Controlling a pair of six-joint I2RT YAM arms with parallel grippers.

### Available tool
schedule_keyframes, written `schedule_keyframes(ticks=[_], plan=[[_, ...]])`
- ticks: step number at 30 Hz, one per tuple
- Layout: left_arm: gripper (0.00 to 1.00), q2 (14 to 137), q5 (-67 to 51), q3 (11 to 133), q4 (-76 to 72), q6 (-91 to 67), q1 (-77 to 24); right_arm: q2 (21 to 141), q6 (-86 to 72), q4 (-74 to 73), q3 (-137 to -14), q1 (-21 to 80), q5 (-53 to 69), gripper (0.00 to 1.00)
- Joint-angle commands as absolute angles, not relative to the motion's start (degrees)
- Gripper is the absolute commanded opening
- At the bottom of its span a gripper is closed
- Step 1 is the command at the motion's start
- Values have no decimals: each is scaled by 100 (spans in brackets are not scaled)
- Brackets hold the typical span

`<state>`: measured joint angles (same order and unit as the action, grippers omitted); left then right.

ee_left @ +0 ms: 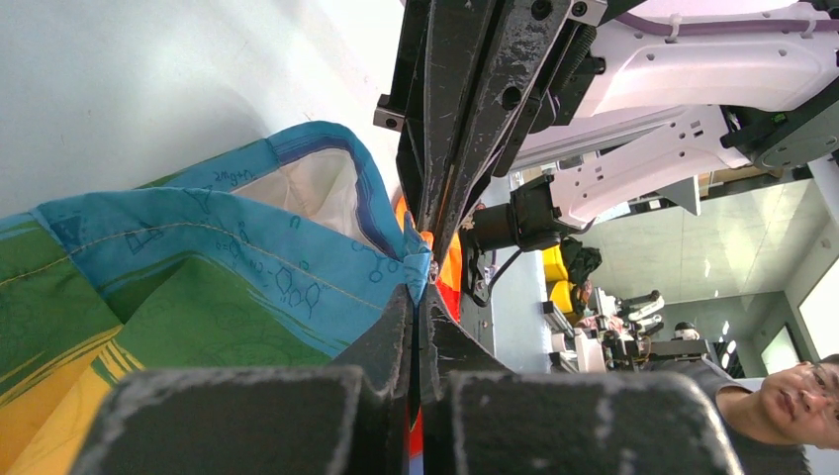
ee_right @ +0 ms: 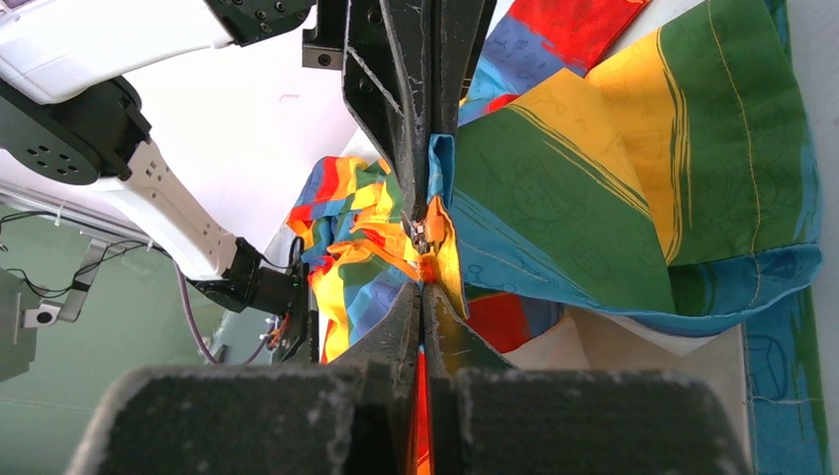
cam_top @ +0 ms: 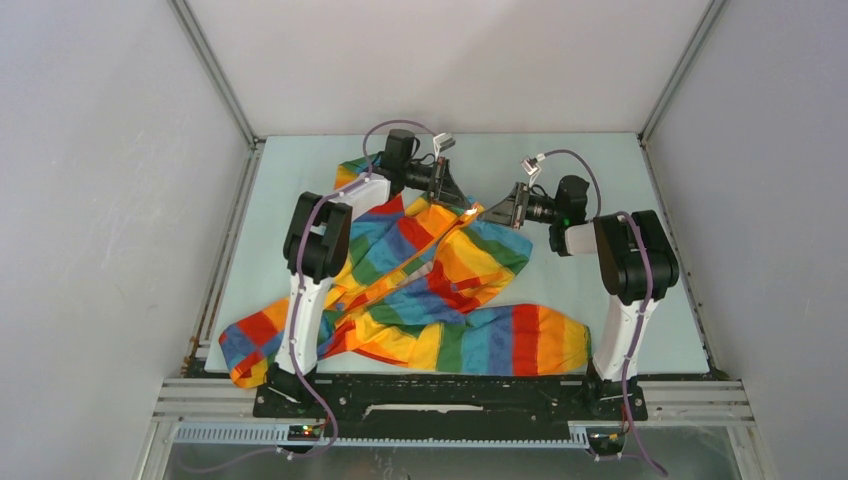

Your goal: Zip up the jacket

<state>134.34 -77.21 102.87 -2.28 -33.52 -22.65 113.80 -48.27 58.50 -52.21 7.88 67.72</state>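
Note:
The rainbow-striped jacket (cam_top: 430, 290) lies crumpled across the middle of the table, one sleeve stretched along the front edge. Its orange zipper strip (cam_top: 440, 245) runs diagonally up to a raised point at the far middle. There both grippers meet tip to tip. My left gripper (cam_top: 462, 200) is shut on the blue hem by the zipper (ee_left: 420, 272). My right gripper (cam_top: 492, 210) is shut on the orange zipper strip (ee_right: 425, 267). In the right wrist view the small metal slider (ee_right: 419, 235) sits just beyond my fingertips, next to the left gripper's fingers (ee_right: 401, 109).
Grey walls enclose the pale table (cam_top: 600, 160) on three sides. The black mounting rail (cam_top: 450, 395) with both arm bases runs along the near edge. A jacket sleeve (cam_top: 255, 345) reaches the front left corner.

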Motion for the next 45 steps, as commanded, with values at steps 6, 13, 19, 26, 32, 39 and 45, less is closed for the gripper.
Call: schedule_keyframes(ticks=[6,13,19,26,32,39,45], plan=[[0,12979,-7919,10193,-353,-3379,-2305,11540,-4843,6047,-5352,850,6882,0],[0,13017,-7934,10160,-352,-3366,-2337,11515,-4843,6022,-5353,826,6860,0],[0,13035,-7992,10096,-364,-3366,-2347,11504,-4867,6015,-5353,781,6838,0],[0,13066,-8023,10037,-384,-3374,-2364,11506,-4891,6008,-5344,734,6830,0],[0,13009,-8018,10004,-387,-3363,-2364,11552,-5016,6057,-5367,720,6860,0],[0,12973,-7936,10037,-74,-3067,-2399,11650,-5316,6180,-5488,714,6936,0],[0,13507,-7138,11873,4868,678,-2446,11774,-5864,6572,-5633,658,7019,0]])
